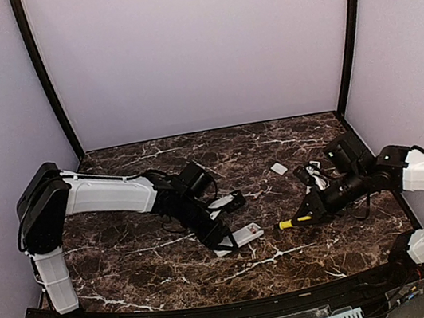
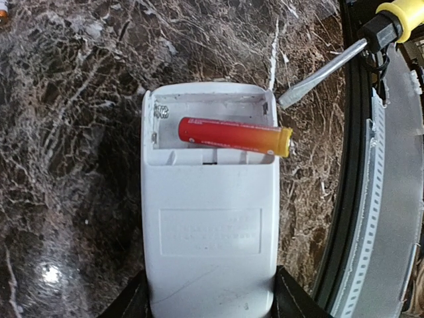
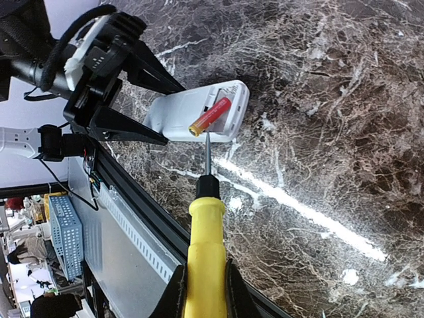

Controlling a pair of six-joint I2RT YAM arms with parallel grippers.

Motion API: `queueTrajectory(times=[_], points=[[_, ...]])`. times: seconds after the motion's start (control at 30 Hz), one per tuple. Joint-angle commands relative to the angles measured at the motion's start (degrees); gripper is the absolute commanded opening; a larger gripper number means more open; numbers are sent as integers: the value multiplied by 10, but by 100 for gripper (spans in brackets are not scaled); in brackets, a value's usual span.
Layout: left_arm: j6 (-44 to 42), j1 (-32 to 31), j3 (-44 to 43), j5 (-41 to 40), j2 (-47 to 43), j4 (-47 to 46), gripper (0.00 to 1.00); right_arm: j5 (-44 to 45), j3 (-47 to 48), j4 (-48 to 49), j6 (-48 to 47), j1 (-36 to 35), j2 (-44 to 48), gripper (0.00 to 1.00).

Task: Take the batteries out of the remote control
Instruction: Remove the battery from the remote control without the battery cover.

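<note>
At the right gripper (image 3: 204, 291): closed narrow on the yellow handle of the screwdriver (image 3: 205, 218), shaft pointing away toward the remote (image 2: 209, 225).
At the tip: just beside the yellow end of the battery (image 2: 232, 136), against the outside of the remote's side wall (touching or barely off, hard to tell).
Battery's place: in the open bay at one end of the remote, red end down inside, yellow end raised over the side wall and poking out.
Long axis: across the remote's width, at a slant to the shaft, not in line with it.
Direction from tool: directly ahead of the tip, slightly above it.
At the left gripper (image 2: 211, 308): clamped on the remote's two long sides, at the end opposite the bay.
Nearer arm: the right, through the tool.
Next move, as a judgement: a lever or nudge under the raised end, likely enough to tip the battery out sideways.
Farther out: a small white cover (image 1: 278, 169) on the marble table (image 1: 173, 270), well apart.
</note>
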State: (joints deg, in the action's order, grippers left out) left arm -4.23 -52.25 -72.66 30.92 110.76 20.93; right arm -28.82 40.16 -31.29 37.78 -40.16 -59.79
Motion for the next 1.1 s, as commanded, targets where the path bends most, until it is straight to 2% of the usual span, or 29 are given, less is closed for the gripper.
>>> queueTrajectory(times=[0.0, 0.27, 0.7, 0.83, 0.97, 1.07], points=[[40, -2, 2, 82, -5, 40, 37, -36, -7, 41, -13, -2, 12, 0], [54, -1, 11, 96, -4, 29, 37, -76, -23, 92, -10, -17, -30, 0], [47, 3, 15, 86, -1, 29, 37, -85, -33, 144, 15, -48, -62, 0], [46, 6, 17, 87, -1, 26, 37, -68, -30, 128, 11, -50, -67, 0], [28, 7, 22, 76, -3, 27, 37, 0, -24, 95, 20, -50, -70, 0], [12, 6, 33, 37, -11, 27, 37, 15, -22, 88, 25, -49, -89, 0]])
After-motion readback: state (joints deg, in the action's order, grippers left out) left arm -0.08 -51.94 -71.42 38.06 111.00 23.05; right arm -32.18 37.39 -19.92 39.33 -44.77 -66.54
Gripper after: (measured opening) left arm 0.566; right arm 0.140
